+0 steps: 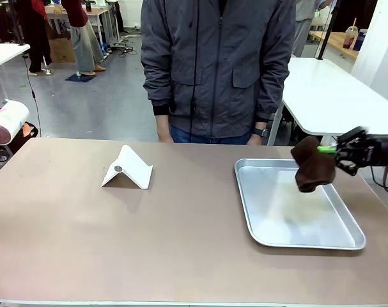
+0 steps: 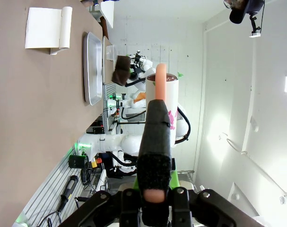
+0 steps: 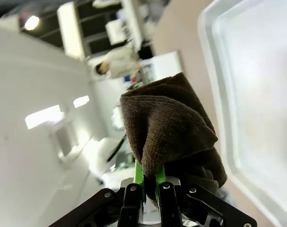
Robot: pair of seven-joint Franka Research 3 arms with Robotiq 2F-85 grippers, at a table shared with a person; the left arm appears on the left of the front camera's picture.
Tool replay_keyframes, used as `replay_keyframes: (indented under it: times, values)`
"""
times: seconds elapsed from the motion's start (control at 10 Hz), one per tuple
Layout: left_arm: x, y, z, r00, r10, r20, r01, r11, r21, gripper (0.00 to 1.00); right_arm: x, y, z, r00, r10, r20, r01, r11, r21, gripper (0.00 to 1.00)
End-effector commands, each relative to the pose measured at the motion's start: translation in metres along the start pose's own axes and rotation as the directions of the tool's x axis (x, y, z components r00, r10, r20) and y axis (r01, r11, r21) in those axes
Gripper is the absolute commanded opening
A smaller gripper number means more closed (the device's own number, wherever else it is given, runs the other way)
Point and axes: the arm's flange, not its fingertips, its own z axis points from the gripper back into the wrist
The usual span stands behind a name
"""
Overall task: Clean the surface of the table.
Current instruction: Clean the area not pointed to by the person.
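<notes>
The table (image 1: 181, 249) has a matte brownish-tan top and spreads across the front view. My right gripper (image 1: 333, 151) is shut on a dark brown cloth (image 1: 312, 165). It holds the cloth in the air over the far right part of a silver tray (image 1: 245, 192). In the right wrist view the cloth (image 3: 171, 127) bunches above the green pads of that gripper (image 3: 150, 178). My left gripper (image 2: 155, 191) is shut on a black handle (image 2: 155, 142) with a pale orange strip, next to a white cylinder with pink print (image 2: 172, 101). That cylinder (image 1: 8, 121) is held in the air past the table's left edge.
A white folded card (image 1: 128, 167) stands on the table left of centre. A person in a grey jacket (image 1: 216, 64) stands at the far edge, hands down. White tables (image 1: 334, 89) stand behind. The tray (image 2: 93, 66) holds nothing.
</notes>
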Motion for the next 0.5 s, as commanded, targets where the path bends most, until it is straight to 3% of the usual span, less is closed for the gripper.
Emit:
replay_keyframes:
  times: [0.0,0.4]
  values:
    - [-0.001,-0.006,0.004,1.000,0.001,0.006,-0.001,1.000,-0.014,0.22,-0.032,0.020,0.028,0.996,-0.005,-0.088,0.017,0.990,0.137,0.11]
    - [-0.001,-0.006,0.004,1.000,0.001,0.006,-0.001,1.000,-0.014,0.22,-0.075,0.035,0.063,0.975,0.050,-0.215,0.011,0.962,0.272,0.11]
